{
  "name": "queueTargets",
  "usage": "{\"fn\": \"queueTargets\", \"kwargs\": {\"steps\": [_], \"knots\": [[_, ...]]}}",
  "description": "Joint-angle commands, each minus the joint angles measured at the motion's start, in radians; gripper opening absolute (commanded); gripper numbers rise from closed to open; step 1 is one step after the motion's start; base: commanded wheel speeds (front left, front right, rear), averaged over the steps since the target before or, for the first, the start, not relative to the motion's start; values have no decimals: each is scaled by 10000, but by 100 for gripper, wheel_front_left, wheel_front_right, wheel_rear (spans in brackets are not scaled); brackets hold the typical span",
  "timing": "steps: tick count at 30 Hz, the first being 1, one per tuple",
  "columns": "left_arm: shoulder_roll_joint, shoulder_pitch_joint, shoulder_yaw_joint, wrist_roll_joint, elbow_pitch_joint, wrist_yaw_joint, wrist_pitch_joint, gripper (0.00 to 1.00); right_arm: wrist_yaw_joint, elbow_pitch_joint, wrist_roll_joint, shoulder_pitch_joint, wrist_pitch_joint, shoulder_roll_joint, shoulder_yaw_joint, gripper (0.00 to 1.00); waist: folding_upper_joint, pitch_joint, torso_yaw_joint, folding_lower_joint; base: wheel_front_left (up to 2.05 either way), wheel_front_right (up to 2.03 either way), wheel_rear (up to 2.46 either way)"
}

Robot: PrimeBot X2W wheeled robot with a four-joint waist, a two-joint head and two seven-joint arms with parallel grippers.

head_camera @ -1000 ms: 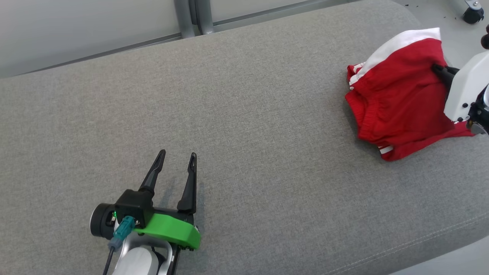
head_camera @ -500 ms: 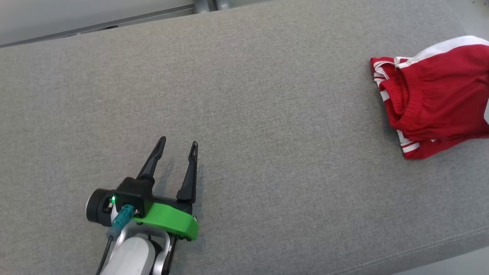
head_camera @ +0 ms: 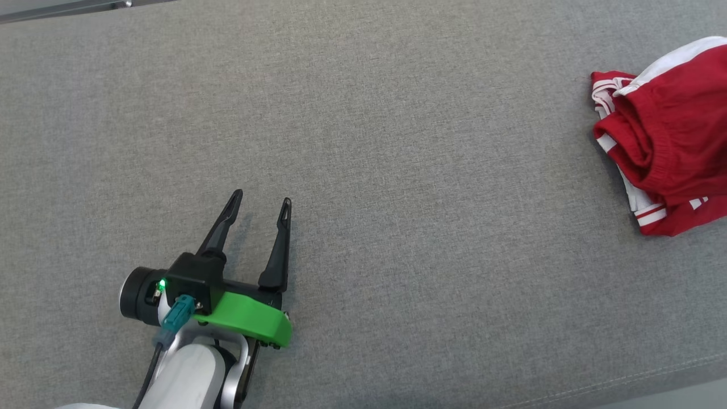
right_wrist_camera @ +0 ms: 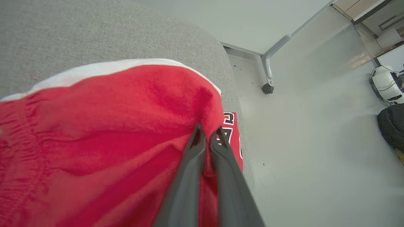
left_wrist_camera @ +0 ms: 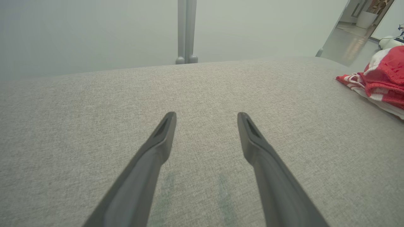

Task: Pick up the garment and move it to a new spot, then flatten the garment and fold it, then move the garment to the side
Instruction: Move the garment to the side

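The garment (head_camera: 670,142) is a pair of red shorts with white trim, bunched at the right edge of the grey cushion in the head view. Its near end also appears at the far right of the left wrist view, as a red and white heap (left_wrist_camera: 380,82). In the right wrist view my right gripper (right_wrist_camera: 208,134) is shut on a raised fold of the red garment (right_wrist_camera: 104,126), pinching the cloth between its fingertips. My left gripper (head_camera: 260,199) hovers open just over bare cushion at the lower left, far from the garment, with nothing between its fingers (left_wrist_camera: 164,132).
The grey cushion (head_camera: 397,142) spans the whole head view; its front seam runs along the lower right. In the right wrist view the cushion's end (right_wrist_camera: 227,72) drops off to a pale floor with a metal leg and caster (right_wrist_camera: 268,88).
The head camera has swung, shifting the whole picture; the garment now sits further right and partly out of frame, and the right arm has left the head view. The left gripper stays open.
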Motion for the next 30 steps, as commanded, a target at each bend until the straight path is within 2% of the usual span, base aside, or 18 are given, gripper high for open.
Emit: {"fn": "queueTargets", "kwargs": {"steps": [1, 3, 4, 17, 23, 30], "knots": [[55, -137, 8, 106, -19, 48, -12, 100, -3, 96, -105, -126, -135, -50, 40, 5, 108, 54, 50, -1, 0, 0, 0], [73, -139, -17, 121, -49, 60, 31, 100, -3, 402, -243, -233, -461, -82, 111, 57, 108, 84, 65, -1, 0, 0, 0], [80, -145, -31, 121, -67, 73, 42, 100, -3, 534, -326, -281, -636, -105, 172, 100, 108, 97, 72, -1, 0, 0, 0], [269, -27, -48, 75, -224, 223, 164, 100, -3, 1952, -512, -475, -1782, -38, 828, 100, 108, 99, -134, -1, 0, 0, 0], [286, 91, -86, -4, -179, 243, 172, 100, -3, 2116, -591, -781, -2234, 67, 1092, 100, 108, -172, -329, -1, 0, 0, 0], [218, 210, 25, -237, -31, 291, 14, 100, -3, 1827, -74, -1123, -2788, 493, 1490, 100, 108, -789, -505, -1, 0, 0, 0]]}}
